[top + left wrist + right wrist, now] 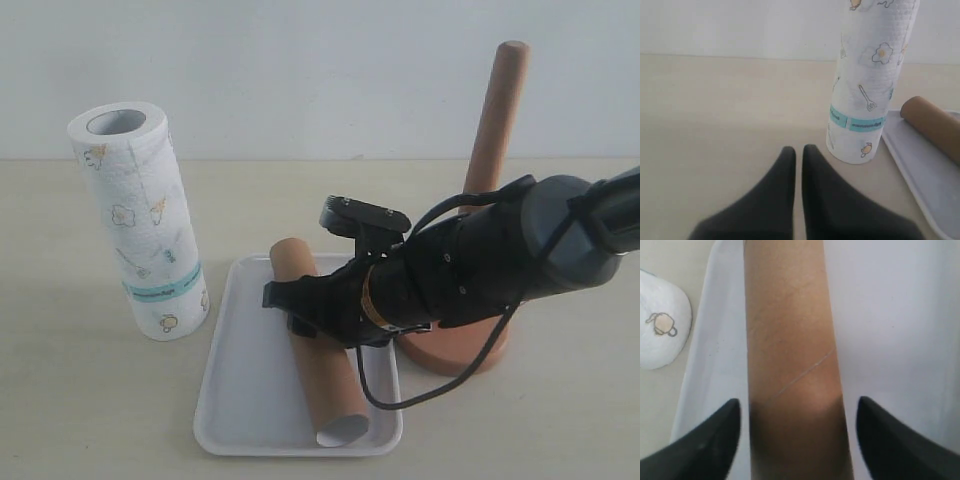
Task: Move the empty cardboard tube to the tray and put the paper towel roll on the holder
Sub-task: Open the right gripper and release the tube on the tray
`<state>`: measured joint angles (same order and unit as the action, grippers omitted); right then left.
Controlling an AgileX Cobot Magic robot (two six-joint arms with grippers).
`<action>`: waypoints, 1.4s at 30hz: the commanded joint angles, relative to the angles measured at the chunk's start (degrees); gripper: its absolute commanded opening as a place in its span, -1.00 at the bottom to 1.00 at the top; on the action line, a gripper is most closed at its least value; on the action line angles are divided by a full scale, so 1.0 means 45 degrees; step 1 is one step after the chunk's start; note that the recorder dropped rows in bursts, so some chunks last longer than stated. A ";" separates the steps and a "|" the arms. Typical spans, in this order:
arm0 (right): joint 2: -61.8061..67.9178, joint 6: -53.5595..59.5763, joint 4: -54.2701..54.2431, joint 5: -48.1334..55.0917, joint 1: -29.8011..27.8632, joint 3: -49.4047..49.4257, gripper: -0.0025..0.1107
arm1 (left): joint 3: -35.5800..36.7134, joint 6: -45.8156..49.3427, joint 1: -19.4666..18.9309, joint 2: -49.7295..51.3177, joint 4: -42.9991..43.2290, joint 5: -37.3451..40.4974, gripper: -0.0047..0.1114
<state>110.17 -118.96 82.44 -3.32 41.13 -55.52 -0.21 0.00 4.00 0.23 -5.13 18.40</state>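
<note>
The empty cardboard tube point(325, 385) point(790, 340) lies lengthwise in the white tray point(245, 400) point(900, 315), one end propped on the far rim. My right gripper point(300, 310) point(797, 407) is open over the tube's middle, a finger point(715, 435) on each side with a gap, not touching it. The paper towel roll point(140, 225) point(870, 80) stands upright on the table left of the tray. The holder point(492, 130) stands behind my right arm, its disc base point(455, 355) partly hidden. My left gripper point(798, 152) is shut and empty, low over the table short of the roll; the exterior view does not show it.
The tray's corner point(920, 165) with the tube's end point(930, 120) appears beside the roll in the left wrist view. A black cable point(400, 400) loops from my right arm over the tray's right rim. A pale wall rises behind the table.
</note>
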 commanded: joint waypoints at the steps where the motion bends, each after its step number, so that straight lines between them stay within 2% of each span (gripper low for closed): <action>1: 0.0020 0.0247 0.0074 -0.0465 0.0001 -0.0042 0.73 | 0.0048 -0.0095 0.0064 -0.0051 0.0008 -0.0086 -0.84; 2: -0.0007 0.0221 0.0074 -0.0621 0.0001 -0.0099 0.86 | 0.0048 -0.0095 0.0064 -0.0051 0.0008 -0.0086 -0.84; 3: -0.0111 0.0217 0.0074 -0.0840 0.0001 -0.0131 0.90 | 0.0048 -0.0095 0.0064 -0.0051 0.0008 -0.0086 -0.84; 18: -0.4392 0.0253 0.0641 -0.1554 0.0001 -0.0262 0.90 | 0.0048 -0.0095 0.0064 -0.0051 0.0008 -0.0086 -0.84; 31: -0.5534 -0.0297 0.2973 -0.6338 0.0001 -0.0262 0.90 | 0.0048 -0.0095 0.0064 -0.0051 0.0008 -0.0086 -0.84; 42: -0.5534 -0.0297 0.3787 -0.8020 0.0001 -0.0262 0.90 | 0.0048 -0.0095 0.0064 -0.0051 0.0008 -0.0086 -0.84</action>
<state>85.82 -120.40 97.90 -38.39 41.13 -56.41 -0.21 0.00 4.00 0.23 -5.13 18.40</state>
